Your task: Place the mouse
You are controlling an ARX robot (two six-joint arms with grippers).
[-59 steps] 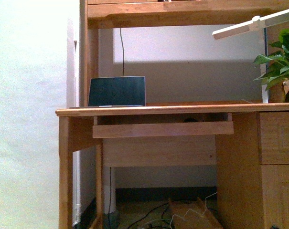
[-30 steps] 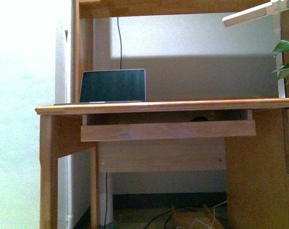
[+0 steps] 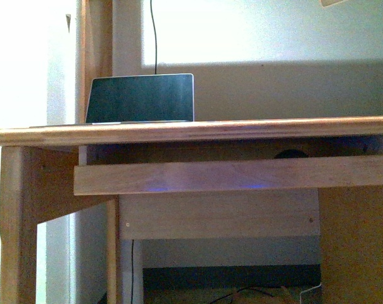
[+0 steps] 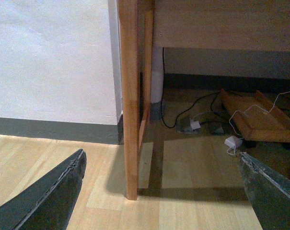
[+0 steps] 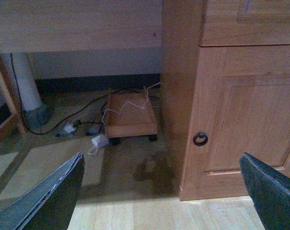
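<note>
left gripper (image 4: 159,201) and right gripper (image 5: 161,196) jaws spread wide, empty. desk leg (image 4: 130,96) ahead between left jaws; cabinet door (image 5: 240,120) ahead of right. tray rail (image 3: 229,174) half hides mouse (image 3: 291,153).

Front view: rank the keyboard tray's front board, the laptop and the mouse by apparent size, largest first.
1. front board: widest, cut off at the right edge.
2. laptop: open on the desk top.
3. mouse: smallest; only its dark top shows above the board, the rest hidden.
</note>
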